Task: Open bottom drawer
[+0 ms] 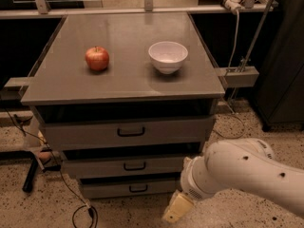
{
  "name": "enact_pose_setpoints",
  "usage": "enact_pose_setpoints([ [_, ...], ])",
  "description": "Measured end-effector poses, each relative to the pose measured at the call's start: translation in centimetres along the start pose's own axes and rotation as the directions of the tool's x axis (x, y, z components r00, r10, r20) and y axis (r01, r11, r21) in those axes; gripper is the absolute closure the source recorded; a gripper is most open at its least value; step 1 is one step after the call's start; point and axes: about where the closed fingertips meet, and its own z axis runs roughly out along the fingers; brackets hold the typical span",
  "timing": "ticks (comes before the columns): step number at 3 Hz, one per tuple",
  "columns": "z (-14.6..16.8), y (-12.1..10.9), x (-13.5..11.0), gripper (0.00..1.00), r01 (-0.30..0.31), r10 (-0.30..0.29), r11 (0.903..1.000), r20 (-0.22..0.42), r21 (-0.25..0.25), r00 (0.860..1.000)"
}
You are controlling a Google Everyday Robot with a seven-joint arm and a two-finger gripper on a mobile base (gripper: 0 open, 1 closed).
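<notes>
Bottom drawer (107,189) shut, 6 o'clock in frame; its loop handle (138,188) is free. Gripper (176,209) hangs near, at 4 o'clock from the handle (grip state: cannot tell). Risk: coming in low and skewed, it glances off the small loop or snags the middle drawer (95,168).

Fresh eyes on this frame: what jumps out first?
The big white arm fills the lower right corner, its tool hanging low just right of the bottom drawer, which looks shut. Next, a red apple and a white bowl sit apart on the grey cabinet top, with the apple on the left.
</notes>
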Motion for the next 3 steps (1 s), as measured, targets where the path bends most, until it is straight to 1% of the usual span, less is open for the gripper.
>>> enact_pose_setpoints([
  [1, 4.4, -1.6, 0.6, 0.00, -0.068, 0.069, 0.9976, 0.040, -0.009, 0.997],
  [2, 4.5, -1.6, 0.6, 0.00, -0.069, 0.069, 0.9976, 0.039, -0.010, 0.997],
  [3, 8.1, -1.5, 1.9, 0.00, -0.095, 0.095, 0.9954, 0.049, -0.017, 0.994],
])
